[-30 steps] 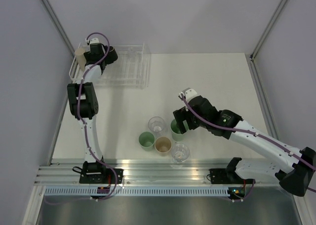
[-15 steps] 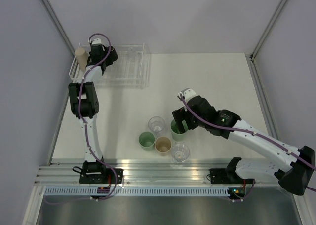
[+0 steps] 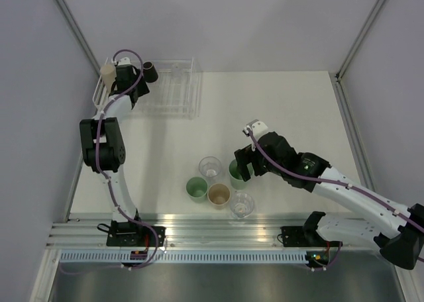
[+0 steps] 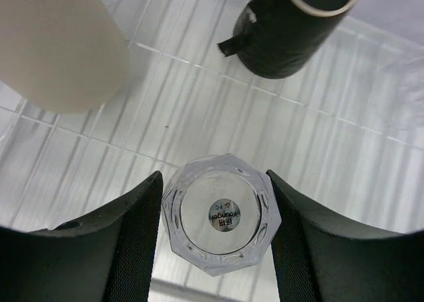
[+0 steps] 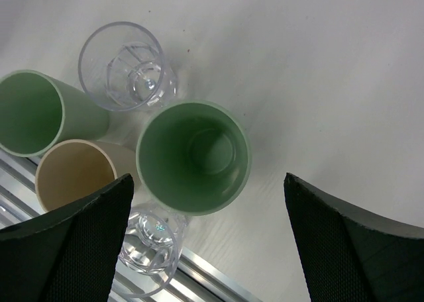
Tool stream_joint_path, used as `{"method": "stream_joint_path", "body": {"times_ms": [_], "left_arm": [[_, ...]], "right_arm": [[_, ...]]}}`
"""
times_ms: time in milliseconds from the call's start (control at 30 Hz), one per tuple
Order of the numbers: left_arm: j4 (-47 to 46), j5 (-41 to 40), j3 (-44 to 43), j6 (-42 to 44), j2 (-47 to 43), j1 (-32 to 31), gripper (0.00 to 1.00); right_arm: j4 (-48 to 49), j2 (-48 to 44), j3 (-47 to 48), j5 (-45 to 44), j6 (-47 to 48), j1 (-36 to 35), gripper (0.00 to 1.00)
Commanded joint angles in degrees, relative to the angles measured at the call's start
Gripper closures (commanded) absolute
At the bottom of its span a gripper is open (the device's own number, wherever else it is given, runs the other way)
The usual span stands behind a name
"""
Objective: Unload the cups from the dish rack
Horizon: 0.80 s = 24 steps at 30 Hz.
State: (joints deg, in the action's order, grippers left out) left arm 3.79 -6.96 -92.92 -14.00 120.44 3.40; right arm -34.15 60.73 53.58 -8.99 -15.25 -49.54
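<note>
The white wire dish rack stands at the table's far left. My left gripper is over its left part, shut on an upturned clear cup; both fingers press the cup's sides. A tan cup and a black cup stand in the rack beyond it. Near the front edge my right gripper hangs open above a mint green cup that stands upright on the table, its fingers well apart from the rim.
Around that green cup stand a clear cup, another green cup, a tan cup and a second clear cup by the metal rail. Another clear cup sits in the rack's right part.
My left gripper has shut on the clear cup, and the arm has swung left, uncovering the black cup. The right gripper has stayed above the green cup, still open.
</note>
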Motion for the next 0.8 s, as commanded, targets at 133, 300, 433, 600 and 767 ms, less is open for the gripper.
{"method": "stream_joint_path", "body": {"times_ms": [133, 300, 433, 600, 767], "left_arm": [[-6.07, 6.70, 8.36, -14.72, -19.69, -0.67, 0.98], [-11.43, 15.29, 19.52, -29.38, -30.34, -1.81, 0.98], [-13.71, 23.64, 27.25, -38.63, -38.25, -2.70, 0.98], [-40.96, 41.81, 47.81, -61.46, -45.73, -5.15, 0.98], [-67.39, 50.81, 60.64, -80.17, -43.98, -9.45, 0.98]], "right_arm": [[6.11, -5.62, -2.69, -2.78, -1.01, 0.06, 0.02], [9.18, -7.90, -4.80, -5.59, -1.37, 0.06, 0.02], [14.80, -10.63, -6.56, -9.98, -2.50, 0.06, 0.02], [18.06, -8.79, -6.65, -11.93, -2.60, 0.67, 0.02], [25.44, -5.01, -7.70, -4.91, -2.25, 1.81, 0.02]]}}
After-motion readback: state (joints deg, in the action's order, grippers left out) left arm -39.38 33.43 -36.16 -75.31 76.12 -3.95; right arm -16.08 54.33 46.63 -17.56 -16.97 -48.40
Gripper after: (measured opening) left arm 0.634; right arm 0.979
